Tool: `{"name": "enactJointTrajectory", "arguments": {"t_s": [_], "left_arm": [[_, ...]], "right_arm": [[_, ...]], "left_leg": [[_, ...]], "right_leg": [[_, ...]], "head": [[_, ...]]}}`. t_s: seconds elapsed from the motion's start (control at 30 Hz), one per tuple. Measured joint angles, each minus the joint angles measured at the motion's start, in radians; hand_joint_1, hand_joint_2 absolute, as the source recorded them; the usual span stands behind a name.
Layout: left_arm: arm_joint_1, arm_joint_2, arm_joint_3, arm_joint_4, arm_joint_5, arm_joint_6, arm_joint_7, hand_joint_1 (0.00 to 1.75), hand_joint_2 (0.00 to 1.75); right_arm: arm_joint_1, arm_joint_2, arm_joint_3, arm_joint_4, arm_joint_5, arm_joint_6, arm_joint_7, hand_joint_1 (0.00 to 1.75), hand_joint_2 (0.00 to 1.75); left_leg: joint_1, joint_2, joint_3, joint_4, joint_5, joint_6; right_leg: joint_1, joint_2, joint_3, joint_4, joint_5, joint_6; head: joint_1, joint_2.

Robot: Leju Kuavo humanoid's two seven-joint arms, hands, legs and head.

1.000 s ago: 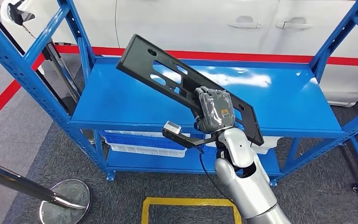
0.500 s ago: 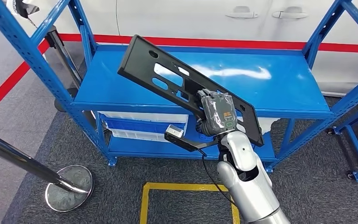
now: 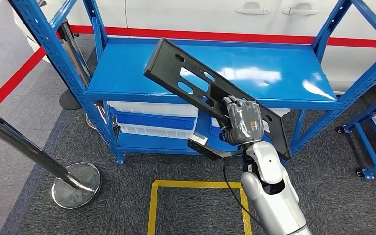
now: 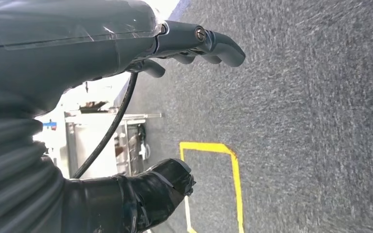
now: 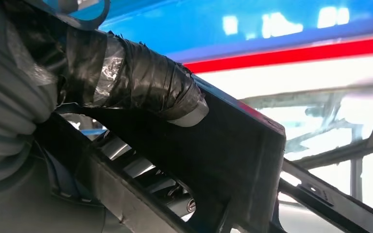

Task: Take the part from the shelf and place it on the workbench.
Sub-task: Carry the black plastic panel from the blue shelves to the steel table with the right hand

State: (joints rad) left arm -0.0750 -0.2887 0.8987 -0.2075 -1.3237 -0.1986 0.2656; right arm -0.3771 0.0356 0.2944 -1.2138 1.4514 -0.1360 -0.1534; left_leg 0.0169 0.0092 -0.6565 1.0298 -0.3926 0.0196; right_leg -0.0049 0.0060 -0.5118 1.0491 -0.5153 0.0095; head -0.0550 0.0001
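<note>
On the far left I see a chrome stanchion (image 3: 54, 169) standing on the grey carpet, and just past it the left front post of the blue shelf (image 3: 127, 81). My left hand (image 4: 141, 46) hangs over the carpet beside a yellow floor marking (image 4: 213, 179); its fingers are loosely apart and hold nothing. Moving right, the part (image 3: 196, 83), a long black panel with cut-outs, slants in the air above the front edge of the shelf's top deck, its far end high over the deck's left half and its near end low past the front edge. My right hand (image 3: 242, 122) grasps it near that lower end, thumb (image 5: 145, 87) pressed over the panel's edge in the right wrist view. White and blue bins (image 3: 152, 122) sit on the lower deck. I judge the pick done: the part is lifted clear of the shelf. What remains is the carry to the workbench and the set-down.
</note>
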Motion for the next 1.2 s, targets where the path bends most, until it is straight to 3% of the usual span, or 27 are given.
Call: {"name": "enactJointTrajectory", "arguments": {"t_s": [0.03,0.1,0.13,0.2,0.27,0.3,0.37,0.43,0.5,0.53,0.6,0.67,0.7,0.77,0.8,0.83,0.87,0.93,1.0,1.07,1.13,1.2], "left_arm": [[0.000,0.000,-0.002,0.000,-0.001,0.000,-0.001,0.00,1.75],[0.002,0.000,-0.004,0.000,-0.001,-0.001,-0.001,0.00,1.75],[0.004,0.000,-0.005,0.000,-0.001,-0.002,-0.001,0.00,1.75],[0.006,0.000,-0.007,0.000,-0.001,-0.002,-0.001,0.00,1.75],[0.007,0.000,-0.007,0.000,-0.001,-0.002,0.000,0.00,1.75],[0.007,0.001,-0.007,0.000,-0.001,-0.002,0.000,0.00,1.75],[0.006,0.003,-0.007,0.000,-0.002,-0.002,0.000,0.00,1.75],[0.006,0.005,-0.007,0.000,-0.001,0.001,0.000,0.00,1.75],[0.004,0.008,-0.007,0.000,0.003,0.008,0.002,0.00,1.75],[0.003,0.009,-0.007,-0.001,0.008,0.012,0.005,0.00,1.75],[0.003,0.009,-0.005,0.000,0.023,0.016,0.011,0.00,1.75],[0.001,0.009,-0.001,-0.001,0.035,0.019,0.017,0.00,1.75],[0.001,0.009,0.001,-0.001,0.037,0.020,0.019,0.00,1.75],[0.000,0.010,0.003,-0.001,0.036,0.022,0.020,0.00,1.75],[0.000,0.010,0.003,-0.001,0.036,0.023,0.019,0.00,1.75],[0.001,0.010,0.003,-0.001,0.035,0.023,0.019,0.00,1.75],[0.001,0.010,0.003,-0.002,0.034,0.024,0.017,0.00,1.75],[0.001,0.010,0.003,-0.002,0.033,0.024,0.013,0.00,1.75],[-0.001,0.010,0.003,-0.002,0.031,0.024,0.010,0.00,1.75],[-0.002,0.010,0.003,-0.001,0.029,0.024,0.008,0.00,1.75],[0.000,0.009,0.003,-0.001,0.028,0.024,0.007,0.00,1.75],[0.001,0.009,0.003,-0.001,0.027,0.025,0.006,0.00,1.75]], "right_arm": [[-0.001,-0.004,-0.005,-0.003,-0.001,-0.001,-0.003,1.75,1.75],[0.000,-0.009,-0.012,-0.006,-0.002,-0.002,-0.006,1.75,1.75],[0.001,-0.011,-0.013,-0.006,-0.002,-0.002,-0.007,1.75,1.75],[0.003,-0.012,-0.015,-0.007,-0.002,-0.002,-0.007,1.75,1.75],[0.005,-0.013,-0.016,-0.008,-0.002,-0.002,-0.007,1.75,1.75],[0.007,-0.013,-0.016,-0.008,-0.002,-0.002,-0.008,1.75,1.75],[0.010,-0.014,-0.017,-0.008,-0.002,-0.002,-0.008,1.75,1.75],[0.013,-0.015,-0.021,-0.008,-0.003,-0.002,-0.010,1.75,1.75],[0.012,-0.016,-0.029,-0.009,-0.005,-0.003,-0.021,1.75,1.75],[0.011,-0.015,-0.033,-0.009,-0.005,-0.002,-0.029,1.75,1.75],[0.009,-0.007,-0.034,-0.008,0.002,0.005,-0.042,1.75,1.75],[0.003,0.008,-0.026,-0.008,0.013,0.015,-0.044,1.75,1.75],[0.000,0.015,-0.019,-0.008,0.017,0.021,-0.041,1.75,1.75],[-0.003,0.026,-0.003,-0.008,0.022,0.029,-0.030,1.75,1.75],[-0.002,0.030,0.004,-0.009,0.021,0.034,-0.024,1.75,1.75],[0.000,0.032,0.010,-0.011,0.020,0.038,-0.019,1.75,1.75],[0.002,0.033,0.017,-0.015,0.019,0.043,-0.014,1.75,1.75],[0.005,0.034,0.027,-0.029,0.015,0.051,-0.007,1.75,1.75],[0.005,0.035,0.036,-0.044,0.011,0.057,-0.002,1.75,1.75],[0.005,0.036,0.042,-0.054,0.008,0.064,0.003,1.75,1.75],[0.004,0.037,0.046,-0.058,0.006,0.069,0.008,1.75,1.75],[0.003,0.040,0.049,-0.061,0.005,0.071,0.010,1.75,1.75]], "left_leg": [[0.002,0.000,-0.002,-0.004,0.010,-0.006],[0.006,-0.001,-0.007,-0.012,0.025,-0.020],[0.006,-0.002,-0.015,-0.006,0.012,-0.024],[0.006,-0.003,-0.041,0.062,-0.071,-0.028],[0.005,-0.003,-0.070,0.190,-0.167,-0.031],[0.005,-0.003,-0.076,0.248,-0.186,-0.032],[0.004,-0.003,-0.046,0.277,-0.156,-0.030],[-0.001,-0.004,0.052,0.170,-0.114,-0.021],[-0.008,-0.004,0.158,0.016,-0.126,-0.011],[-0.012,-0.005,0.186,-0.030,-0.136,-0.008],[-0.012,-0.003,0.193,-0.061,-0.126,-0.004],[-0.006,0.002,0.186,-0.076,-0.104,0.008],[-0.003,0.005,0.179,-0.080,-0.094,0.014],[-0.004,0.008,0.156,-0.076,-0.079,0.022],[-0.004,0.008,0.143,-0.071,-0.073,0.022],[-0.003,0.007,0.131,-0.065,-0.068,0.020],[-0.002,0.007,0.120,-0.056,-0.066,0.018],[0.000,0.005,0.102,-0.037,-0.066,0.013],[0.002,0.005,0.086,-0.021,-0.065,0.002],[0.003,0.005,0.076,-0.016,-0.057,-0.014],[0.006,0.003,0.069,-0.013,-0.057,-0.028],[0.008,0.001,0.049,0.030,-0.109,-0.034]], "right_leg": [[0.005,0.000,0.014,-0.030,-0.006,-0.005],[0.009,-0.002,0.004,-0.046,0.015,-0.018],[0.008,-0.003,-0.004,-0.053,0.028,-0.028],[0.004,-0.006,-0.028,-0.063,0.057,-0.045],[0.008,-0.006,-0.058,-0.061,0.080,-0.053],[0.010,-0.007,-0.075,-0.059,0.091,-0.053],[0.013,-0.007,-0.108,-0.052,0.112,-0.052],[0.014,-0.007,-0.136,-0.043,0.129,-0.047],[0.015,-0.008,-0.154,-0.037,0.146,-0.039],[0.014,-0.010,-0.157,-0.038,0.156,-0.034],[0.012,-0.009,-0.160,-0.048,0.174,-0.023],[0.010,-0.005,-0.173,-0.028,0.145,-0.011],[0.008,-0.003,-0.188,0.012,0.105,-0.005],[-0.002,-0.004,-0.224,0.142,0.016,0.006],[-0.008,-0.004,-0.236,0.202,-0.007,0.012],[-0.013,-0.005,-0.235,0.236,-0.008,0.017],[-0.019,-0.005,-0.216,0.233,0.010,0.021],[-0.027,-0.006,-0.131,0.126,0.051,0.025],[-0.023,-0.004,-0.062,0.016,0.050,0.022],[-0.012,-0.001,-0.050,-0.013,0.039,0.012],[-0.010,-0.003,-0.057,-0.021,0.050,-0.006],[-0.011,-0.007,-0.070,-0.030,0.068,-0.030]], "head": [[0.001,0.000],[0.003,0.000],[0.003,0.000],[0.003,0.000],[0.002,0.000],[0.002,0.000],[0.002,0.000],[0.002,0.000],[0.002,0.000],[0.002,0.000],[0.003,0.000],[0.004,0.000],[0.004,0.000],[0.005,0.000],[0.005,0.000],[0.005,0.000],[0.005,0.000],[0.005,0.000],[0.005,0.000],[0.005,0.000],[0.004,0.000],[0.004,0.000]]}}
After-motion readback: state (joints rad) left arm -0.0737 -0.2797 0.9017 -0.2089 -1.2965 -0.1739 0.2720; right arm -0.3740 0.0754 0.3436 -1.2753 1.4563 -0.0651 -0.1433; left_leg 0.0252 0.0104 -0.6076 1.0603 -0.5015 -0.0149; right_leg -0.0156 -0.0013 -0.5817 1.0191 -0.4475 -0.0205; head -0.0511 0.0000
